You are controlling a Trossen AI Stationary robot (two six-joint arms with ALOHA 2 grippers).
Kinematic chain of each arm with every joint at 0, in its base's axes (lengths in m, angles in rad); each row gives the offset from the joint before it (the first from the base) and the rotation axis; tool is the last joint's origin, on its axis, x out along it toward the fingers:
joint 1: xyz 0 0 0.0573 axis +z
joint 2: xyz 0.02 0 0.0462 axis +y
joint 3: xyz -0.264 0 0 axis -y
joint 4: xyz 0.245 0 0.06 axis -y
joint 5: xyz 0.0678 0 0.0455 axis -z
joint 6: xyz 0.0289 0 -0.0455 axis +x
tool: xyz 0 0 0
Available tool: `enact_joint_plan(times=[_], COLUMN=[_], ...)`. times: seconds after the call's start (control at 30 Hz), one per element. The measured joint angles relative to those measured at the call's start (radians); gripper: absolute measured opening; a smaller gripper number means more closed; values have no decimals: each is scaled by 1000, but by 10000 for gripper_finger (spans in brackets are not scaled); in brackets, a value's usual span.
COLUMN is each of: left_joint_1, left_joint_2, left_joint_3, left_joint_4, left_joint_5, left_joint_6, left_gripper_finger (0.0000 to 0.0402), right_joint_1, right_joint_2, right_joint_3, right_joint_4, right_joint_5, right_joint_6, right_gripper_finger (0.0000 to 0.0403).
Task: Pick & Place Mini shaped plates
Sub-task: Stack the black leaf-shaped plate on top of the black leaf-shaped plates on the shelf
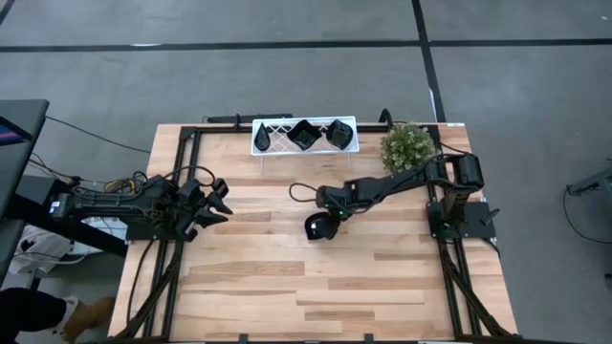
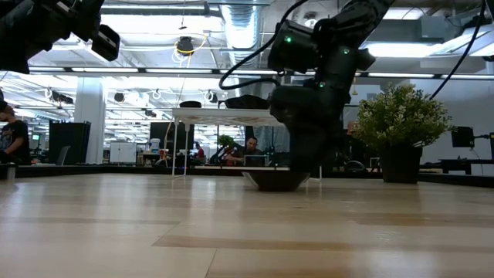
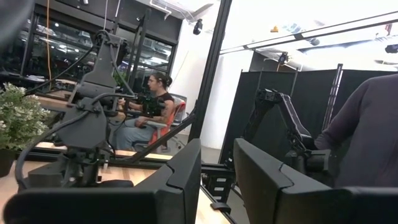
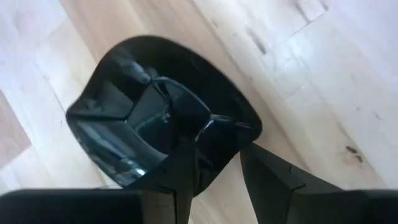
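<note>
One glossy black mini shaped plate (image 1: 316,228) sits at the table's middle, also seen in the low view (image 2: 272,181). My right gripper (image 1: 326,218) comes down on it and is open around its rim. Three more black plates (image 1: 304,135) (image 1: 339,133) lie on the white wire rack (image 1: 270,137) at the far edge. My left gripper (image 1: 212,203) waits open above the table's left side, holding nothing, its fingers (image 3: 186,180) level in the left wrist view. My right gripper takes the plate by its rim (image 4: 219,144) on the side toward the right arm. One finger (image 4: 181,163) is inside the dish and the other (image 4: 268,175) outside its wall. The fingers slant steeply down from the table's right. The plate's underside (image 2: 274,187) rests on the table.
A small green bushy plant (image 1: 409,146) in a dark pot stands at the far right, close to the right arm's elbow. Black frame rails (image 1: 178,182) run along the table's left and right edges. Bare wood (image 1: 316,296) lies toward the near edge. People sit in the room beyond.
</note>
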Motion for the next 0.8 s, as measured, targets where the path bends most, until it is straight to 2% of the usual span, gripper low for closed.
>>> enact_joint_plan(times=[0.3,0.57,0.8], left_joint_1=[0,0,0], left_joint_2=[0,0,0], left_joint_3=[0,0,0], left_joint_4=[0,0,0], left_joint_5=[0,0,0], left_joint_6=[1,1,1], left_gripper_finger=[97,97,97], right_joint_1=[0,-5,-55], right_joint_2=[0,0,0], right_joint_3=[0,0,1], right_joint_4=[67,79,88], right_joint_5=[-8,9,-1], right_joint_6=[61,42,19], right_gripper_finger=[121,120,120])
